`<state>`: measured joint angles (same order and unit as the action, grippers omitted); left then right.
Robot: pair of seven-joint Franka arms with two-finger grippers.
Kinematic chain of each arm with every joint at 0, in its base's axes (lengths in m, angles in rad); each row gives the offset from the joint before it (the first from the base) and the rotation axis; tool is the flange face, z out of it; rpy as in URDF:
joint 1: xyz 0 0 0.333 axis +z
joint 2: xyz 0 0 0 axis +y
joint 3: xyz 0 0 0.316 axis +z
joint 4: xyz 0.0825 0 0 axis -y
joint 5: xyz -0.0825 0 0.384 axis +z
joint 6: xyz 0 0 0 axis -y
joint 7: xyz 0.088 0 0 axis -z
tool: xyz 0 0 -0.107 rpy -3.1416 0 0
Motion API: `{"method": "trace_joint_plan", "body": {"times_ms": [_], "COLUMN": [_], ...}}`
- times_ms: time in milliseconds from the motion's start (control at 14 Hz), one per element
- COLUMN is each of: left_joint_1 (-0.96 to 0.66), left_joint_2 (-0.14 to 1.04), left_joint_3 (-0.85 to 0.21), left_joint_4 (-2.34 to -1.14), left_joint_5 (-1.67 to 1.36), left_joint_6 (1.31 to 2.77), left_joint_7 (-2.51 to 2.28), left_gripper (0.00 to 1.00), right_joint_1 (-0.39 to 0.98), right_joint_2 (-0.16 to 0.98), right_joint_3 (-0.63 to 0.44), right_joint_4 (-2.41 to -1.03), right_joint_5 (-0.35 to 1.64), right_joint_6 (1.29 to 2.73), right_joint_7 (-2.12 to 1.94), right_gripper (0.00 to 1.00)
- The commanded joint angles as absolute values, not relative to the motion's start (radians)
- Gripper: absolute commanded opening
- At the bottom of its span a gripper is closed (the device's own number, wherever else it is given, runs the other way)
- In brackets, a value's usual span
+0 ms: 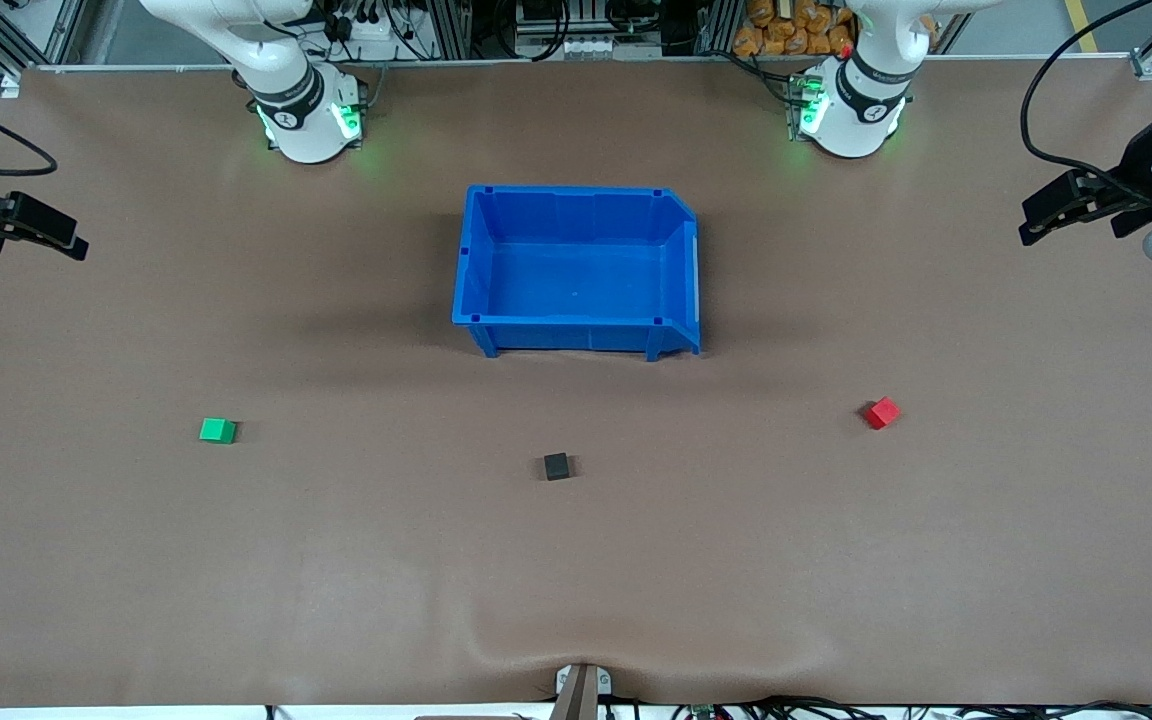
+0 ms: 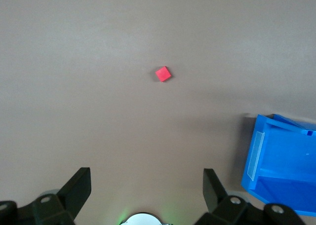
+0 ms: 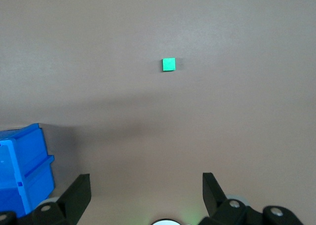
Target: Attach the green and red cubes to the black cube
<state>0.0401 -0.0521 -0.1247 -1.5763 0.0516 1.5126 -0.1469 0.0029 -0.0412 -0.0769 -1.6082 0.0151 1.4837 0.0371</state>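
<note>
The left gripper (image 2: 143, 185) hangs spread and empty over the table, facing the red cube (image 2: 163, 74). The right gripper (image 3: 143, 185), equally spread, faces the green cube (image 3: 169, 64). The black cube (image 1: 557, 466) sits between the 2, likely the joining point.

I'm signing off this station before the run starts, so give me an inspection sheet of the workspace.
Surface: brown mat, a ripple at its camera edge.
Job's things: green cube, black cube and red cube lie apart, none joined.
Clutter: blue bin, nothing in it.
Grippers: left claw and right claw open, waiting high over the table's ends.
Cables: black cable looping to the left arm.
Surroundings: wiring and orange items along the base edge.
</note>
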Motion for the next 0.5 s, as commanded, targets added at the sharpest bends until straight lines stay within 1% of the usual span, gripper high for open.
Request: {"method": "trace_joint_plan", "body": {"times_ms": [0,429], "left_joint_1": [0.040,0.032], "left_joint_2": [-0.040,0.015], "left_joint_3": [-0.130,-0.136], "left_joint_4": [-1.554,-1.525], "left_joint_5": [0.066,0.115], "left_joint_6": [1.499,1.500], "left_joint_7": [-0.137,-0.146], "left_gripper": [1.00,1.00], "right_joint_1": [0.014,0.015], "right_joint_2": [-0.034,-0.029], "right_joint_3": [-0.081,-0.081], "right_joint_4": [-1.594,-1.592], "right_joint_5": [0.003,0.008], "right_joint_6": [1.479,1.483], "right_joint_7": [0.049,0.049], "right_gripper": [1.00,1.00]}}
